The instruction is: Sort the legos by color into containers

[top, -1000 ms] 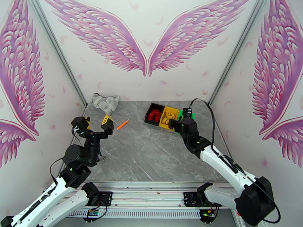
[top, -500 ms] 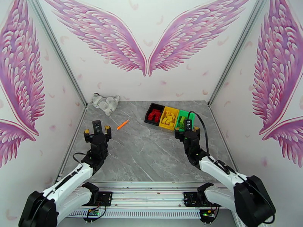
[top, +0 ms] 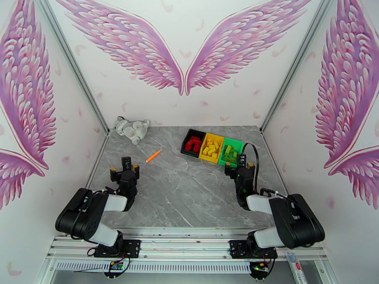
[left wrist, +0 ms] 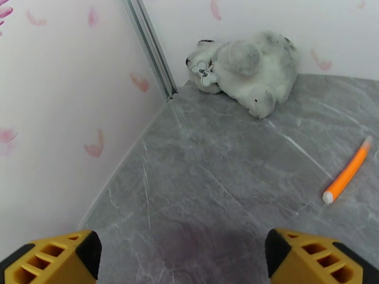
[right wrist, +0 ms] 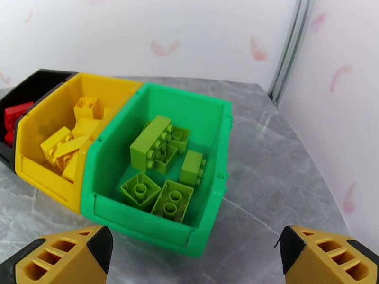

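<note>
Jaws of the right gripper (right wrist: 192, 263) are standing wide and empty just before the green bin (right wrist: 142, 223), where green legos (right wrist: 158, 147) are lying sorted. Yellow legos (right wrist: 66, 145) and red legos (right wrist: 14, 114) are filling the yellow bin (right wrist: 45, 181) and black bin (right wrist: 45, 76) left of it. Left gripper (left wrist: 182, 261), equally splayed and empty, is hovering far left, sorting apparently finishing.

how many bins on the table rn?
3, side by side, far right of the table: black bin leftmost, yellow bin in the middle, green bin rightmost. None seem hidden.
</note>
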Available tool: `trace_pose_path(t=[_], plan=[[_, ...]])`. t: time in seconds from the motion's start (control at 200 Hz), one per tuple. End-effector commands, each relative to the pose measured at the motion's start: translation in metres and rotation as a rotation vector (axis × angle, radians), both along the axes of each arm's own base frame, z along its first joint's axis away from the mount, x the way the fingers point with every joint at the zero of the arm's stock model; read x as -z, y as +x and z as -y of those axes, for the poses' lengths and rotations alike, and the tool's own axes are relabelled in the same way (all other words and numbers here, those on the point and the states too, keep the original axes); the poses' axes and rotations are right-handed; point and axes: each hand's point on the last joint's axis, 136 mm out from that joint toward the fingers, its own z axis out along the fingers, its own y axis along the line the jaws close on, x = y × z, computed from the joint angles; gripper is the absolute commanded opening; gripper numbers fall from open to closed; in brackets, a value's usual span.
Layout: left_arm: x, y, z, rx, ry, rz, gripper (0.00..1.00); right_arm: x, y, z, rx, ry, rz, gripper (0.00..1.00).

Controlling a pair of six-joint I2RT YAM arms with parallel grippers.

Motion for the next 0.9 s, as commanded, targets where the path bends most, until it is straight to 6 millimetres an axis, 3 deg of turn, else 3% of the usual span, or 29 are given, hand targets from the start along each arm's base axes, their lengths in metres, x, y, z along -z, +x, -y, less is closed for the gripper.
trace_pose_path(t=[0.0, 0.085, 0.14, 0.2, 0.405, 0.895], plan=[[-0.018, 0.004, 0.001, 0.074, -0.093, 0.111, 0.96, -0.009, 0.006, -0.012, -0.067, 0.051, 0.039, 0.99], [-0.007, 0.005, 0.005, 0.125, -0.117, 0.105, 0.99, -0.008, 0.01, -0.008, -0.042, 0.052, 0.035, 0.99], [-0.013, 0.004, 0.005, 0.125, -0.086, 0.168, 0.99, -0.009, 0.01, -0.007, -0.04, 0.055, 0.035, 0.99], [-0.009, 0.005, 0.007, 0.129, -0.097, 0.125, 0.99, -0.008, 0.011, -0.007, -0.037, 0.055, 0.03, 0.99], [0.0, 0.024, -0.007, 0.108, -0.17, 0.048, 0.99, -0.007, 0.012, -0.003, -0.029, 0.07, 0.024, 0.99], [0.001, 0.023, -0.011, 0.106, -0.189, 0.05, 0.99, -0.007, 0.011, -0.003, -0.032, 0.066, 0.026, 0.99]])
